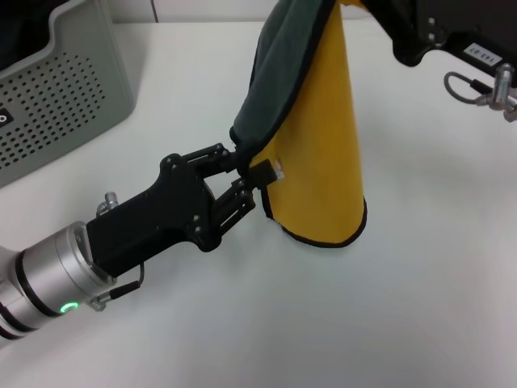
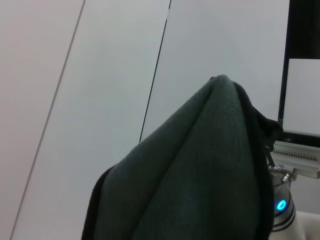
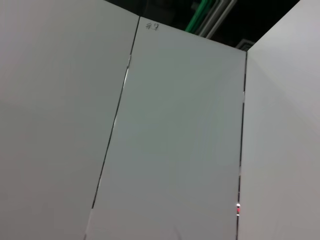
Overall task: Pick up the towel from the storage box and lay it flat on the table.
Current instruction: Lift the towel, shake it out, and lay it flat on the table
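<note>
The towel [image 1: 323, 137] hangs above the white table [image 1: 404, 307], yellow face toward me, dark green-grey side on the left, black edging along the bottom. Its top goes up to my right arm [image 1: 452, 32] at the upper right; that gripper's fingers are hidden. My left gripper [image 1: 246, 179] reaches in from the lower left and is part open at the towel's left edge, near its white tag. The left wrist view shows the dark green-grey folds of the towel [image 2: 200, 170] close up. The grey storage box [image 1: 56, 89] stands at the far left.
The right wrist view shows mostly white wall panels [image 3: 165, 140]. A loop of cable [image 1: 472, 87] hangs from the right arm. Bare tabletop lies in front of and to the right of the towel.
</note>
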